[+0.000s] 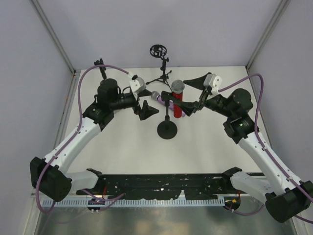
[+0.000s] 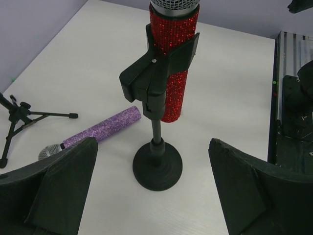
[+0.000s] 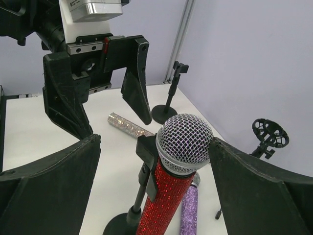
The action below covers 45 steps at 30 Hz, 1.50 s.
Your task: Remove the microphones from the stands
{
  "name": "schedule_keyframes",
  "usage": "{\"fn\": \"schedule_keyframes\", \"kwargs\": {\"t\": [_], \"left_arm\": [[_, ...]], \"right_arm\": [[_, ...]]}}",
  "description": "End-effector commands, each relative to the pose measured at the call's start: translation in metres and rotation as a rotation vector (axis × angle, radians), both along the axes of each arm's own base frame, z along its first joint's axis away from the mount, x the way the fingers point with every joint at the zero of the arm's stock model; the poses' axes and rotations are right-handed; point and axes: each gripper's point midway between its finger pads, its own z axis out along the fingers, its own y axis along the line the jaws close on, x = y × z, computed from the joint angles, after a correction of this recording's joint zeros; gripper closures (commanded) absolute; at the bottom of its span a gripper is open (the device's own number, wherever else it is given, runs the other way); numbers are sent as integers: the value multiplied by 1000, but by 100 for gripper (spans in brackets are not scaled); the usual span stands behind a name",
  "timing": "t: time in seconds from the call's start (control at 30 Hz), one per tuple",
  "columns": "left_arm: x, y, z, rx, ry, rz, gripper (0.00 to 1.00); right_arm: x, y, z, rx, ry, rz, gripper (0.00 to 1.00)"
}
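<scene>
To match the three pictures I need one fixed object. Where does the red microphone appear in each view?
Top external: the red microphone is at the centre, between the two arms.
Left wrist: the red microphone is at top centre, clipped in the stand, its head cut by the upper edge.
Right wrist: the red microphone is at lower centre, mesh head towards the camera.
Shared landmark: the stand's round base.

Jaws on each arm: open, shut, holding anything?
Left gripper: jaws open, empty.
Right gripper: jaws open either side of the red microphone, not closed on it.
</scene>
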Motion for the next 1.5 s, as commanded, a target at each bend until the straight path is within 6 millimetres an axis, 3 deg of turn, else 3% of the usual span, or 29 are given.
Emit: {"fn": "schedule_keyframes", "kwargs": {"t": [0.0,0.33,0.67,1.0,1.2,1.47], "left_arm": [[4,-10,11,-30,-31,-10,0],[-5,-19,13,-58,14,-79,0],[-6,-20,14,-49,16,-90,0],[-2,-28,30,42,-25,-197,0],[7,-38,20,18,34,-213,0],[-3,-33,22,7,26,-205,0]], "right_arm": [[12,-10,-16,-12,54,-61,5],[25,-26,-18,13,41,-137,5],[15,-17,-25,48,59,-46,5],[8,-13,-28,103,71,15,5],[15,-17,-29,113,70,-22,5],[21,-25,-27,121,62,-64,5]]}}
